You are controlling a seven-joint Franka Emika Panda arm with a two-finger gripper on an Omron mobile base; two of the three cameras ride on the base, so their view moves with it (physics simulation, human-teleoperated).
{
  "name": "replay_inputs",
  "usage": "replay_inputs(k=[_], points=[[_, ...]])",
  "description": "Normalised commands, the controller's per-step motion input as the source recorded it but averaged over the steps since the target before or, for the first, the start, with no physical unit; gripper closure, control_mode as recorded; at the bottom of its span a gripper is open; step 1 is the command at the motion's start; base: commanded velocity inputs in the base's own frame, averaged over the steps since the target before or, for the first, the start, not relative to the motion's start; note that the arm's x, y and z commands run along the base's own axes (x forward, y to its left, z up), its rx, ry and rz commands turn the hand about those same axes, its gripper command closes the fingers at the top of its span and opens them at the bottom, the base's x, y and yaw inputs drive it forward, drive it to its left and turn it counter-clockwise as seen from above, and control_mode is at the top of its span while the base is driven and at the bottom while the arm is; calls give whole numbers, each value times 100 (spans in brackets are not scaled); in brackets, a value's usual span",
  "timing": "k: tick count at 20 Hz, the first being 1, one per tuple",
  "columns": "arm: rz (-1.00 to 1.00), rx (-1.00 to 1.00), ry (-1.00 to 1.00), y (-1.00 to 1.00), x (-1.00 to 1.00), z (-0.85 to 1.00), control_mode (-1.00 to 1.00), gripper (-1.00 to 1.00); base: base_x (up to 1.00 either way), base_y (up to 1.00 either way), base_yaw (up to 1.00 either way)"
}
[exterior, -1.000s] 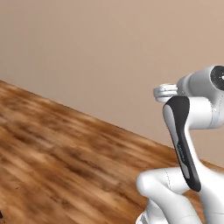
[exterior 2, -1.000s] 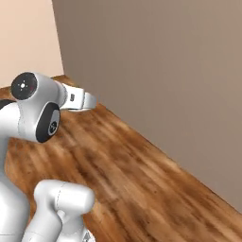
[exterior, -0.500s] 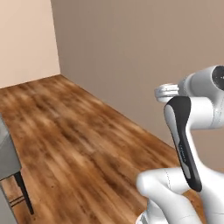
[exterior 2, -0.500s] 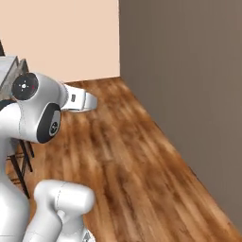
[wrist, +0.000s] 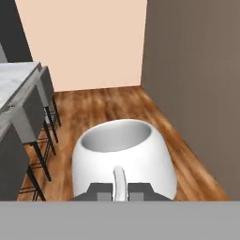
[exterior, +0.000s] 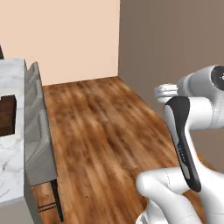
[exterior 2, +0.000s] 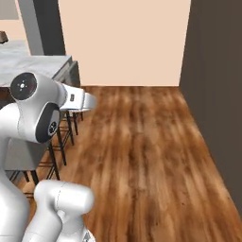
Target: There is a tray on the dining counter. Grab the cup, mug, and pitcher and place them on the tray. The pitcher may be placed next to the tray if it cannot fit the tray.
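In the hand view a squat white mug (wrist: 124,150) sits right in front of the camera, its mouth open upward. My gripper (wrist: 119,190) is shut on the mug's thin handle, one dark fingertip on each side. The mug hangs above the wooden floor. At the left of the left base view lies the white marble dining counter (exterior: 11,153), with a corner of the dark brown tray (exterior: 6,116) on it at the picture's edge. The counter's end (wrist: 14,79) also reaches into the hand view. The cup and the pitcher are out of view.
Grey bar stools (exterior: 39,131) line the counter's near side, also seen in the hand view (wrist: 28,112) and the right base view (exterior 2: 71,80). Brown wall (exterior: 170,43) stands to the right, a peach wall (exterior 2: 123,42) ahead. Wooden floor (exterior 2: 142,151) lies open between.
The whole picture has swung, so the base has turned: the counter, the stools and the peach wall have come into sight. The arm keeps the same pose, still shut on the mug.
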Motion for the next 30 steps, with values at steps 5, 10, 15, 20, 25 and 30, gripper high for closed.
replay_inputs(k=[5, 10, 15, 20, 25, 30], points=[[0, 0, 0, 0, 0, 0, 100, 100, 100, -42, 38], [0, 0, 0, 0, 0, 0, 100, 100, 100, -54, 32], [0, 0, 0, 0, 0, 0, 100, 100, 100, -54, 33], [0, 0, 0, 0, 0, 0, 100, 100, 100, -53, 36], [0, 0, 0, 0, 0, 0, 100, 100, 100, -46, 40], [0, 0, 0, 0, 0, 0, 100, 100, 100, -30, 50]])
